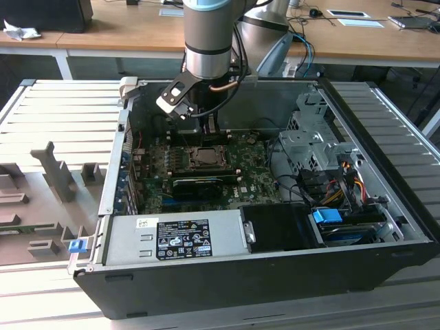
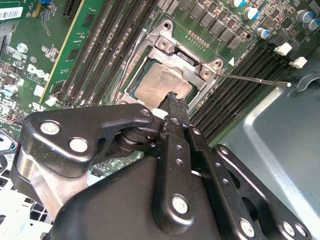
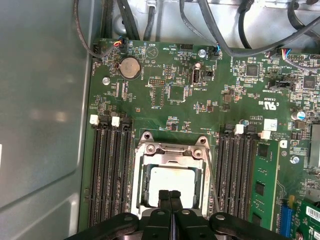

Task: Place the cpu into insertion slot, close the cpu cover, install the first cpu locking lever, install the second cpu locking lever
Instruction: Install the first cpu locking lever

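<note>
Looking first at the exterior view, I am seeing the arm (image 1: 206, 34) hanging over the open computer case (image 1: 261, 282). The claw (image 1: 208, 137) is reaching down at the insertion slot (image 1: 205, 157), which is lying toward eleven o'clock from the middle of the case. The power supply (image 1: 175, 237) is sitting at eight o'clock.

Moving to the second wrist view, I am finding the cpu (image 2: 160, 82) seated in the slot. Its silvery top is showing through the cut-out of the cpu cover (image 2: 167, 46), which appears to be lying flat over it. The claw (image 2: 173, 97) is pinched fully together and carrying nothing, with its tips poised at the edge of the chip. Whether they are touching it I cannot tell. A thin locking lever (image 2: 252, 79) is standing free over the memory slots (image 2: 225, 102), unlatched.

Turning to the first wrist view, I am reading the same thing. The two tips of the claw (image 3: 170, 194) are sitting side by side with no gap, over the cpu (image 3: 172, 180), and the cpu cover (image 3: 172, 150) is framing it.

I am judging that seating and covering are done and the lever work is in hand. That work is calling for a fine touch, since the rod is thin and the memory slots are crowding close.
</note>
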`<state>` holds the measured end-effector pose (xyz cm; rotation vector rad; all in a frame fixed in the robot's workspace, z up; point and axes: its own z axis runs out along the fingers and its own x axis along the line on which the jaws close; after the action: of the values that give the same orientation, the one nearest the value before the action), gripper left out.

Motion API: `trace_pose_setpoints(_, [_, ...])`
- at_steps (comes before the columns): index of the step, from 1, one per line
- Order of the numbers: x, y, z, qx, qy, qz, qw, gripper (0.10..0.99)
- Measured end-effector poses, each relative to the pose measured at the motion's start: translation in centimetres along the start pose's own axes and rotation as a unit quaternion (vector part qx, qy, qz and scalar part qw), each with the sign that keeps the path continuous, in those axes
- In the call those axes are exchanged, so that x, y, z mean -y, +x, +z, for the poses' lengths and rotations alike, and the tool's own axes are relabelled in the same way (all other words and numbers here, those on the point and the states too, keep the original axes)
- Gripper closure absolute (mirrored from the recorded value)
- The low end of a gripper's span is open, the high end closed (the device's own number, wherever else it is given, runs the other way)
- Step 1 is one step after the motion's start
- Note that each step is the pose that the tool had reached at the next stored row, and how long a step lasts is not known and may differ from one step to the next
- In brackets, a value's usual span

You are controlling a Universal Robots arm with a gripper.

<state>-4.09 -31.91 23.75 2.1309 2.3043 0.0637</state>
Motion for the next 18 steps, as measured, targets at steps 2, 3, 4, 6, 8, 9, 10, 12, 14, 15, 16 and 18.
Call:
trace_pose_setpoints(2, [0.00, 0.00, -0.02, 0.0000, 0.0000, 0.000, 1.0000, 0.980])
trace_pose_setpoints(3, [0.00, 0.00, -0.04, 0.0000, 0.0000, 0.000, 1.0000, 0.980])
trace_pose_setpoints(4, [0.00, 0.00, -0.06, 0.0000, 0.0000, 0.000, 1.0000, 0.980])
trace_pose_setpoints(6, [0.00, 0.00, -0.10, 0.0000, 0.0000, 0.000, 1.0000, 0.980])
trace_pose_setpoints(8, [-0.01, 0.00, -0.15, 0.0000, 0.0000, 0.000, 1.0000, 0.980])
trace_pose_setpoints(9, [-0.01, 0.00, -0.18, 0.0000, 0.0000, 0.000, 1.0000, 0.980])
trace_pose_setpoints(10, [-0.01, 0.01, -0.22, 0.0000, 0.0000, 0.000, 1.0000, 0.980])
trace_pose_setpoints(12, [-0.01, 0.01, -0.30, 0.0001, 0.0001, 0.000, 1.0000, 0.980])
trace_pose_setpoints(14, [-0.01, 0.01, -0.37, 0.0000, 0.0000, 0.000, 1.0000, 0.980])
trace_pose_setpoints(15, [-0.01, 0.01, -0.47, 0.0000, 0.0000, 0.000, 1.0000, 0.980])
trace_pose_setpoints(16, [-0.02, 0.01, -0.55, 0.0000, 0.0000, 0.000, 1.0000, 0.980])
trace_pose_setpoints(18, [-0.02, 0.02, -0.83, 0.0000, 0.0000, 0.000, 1.0000, 0.980])
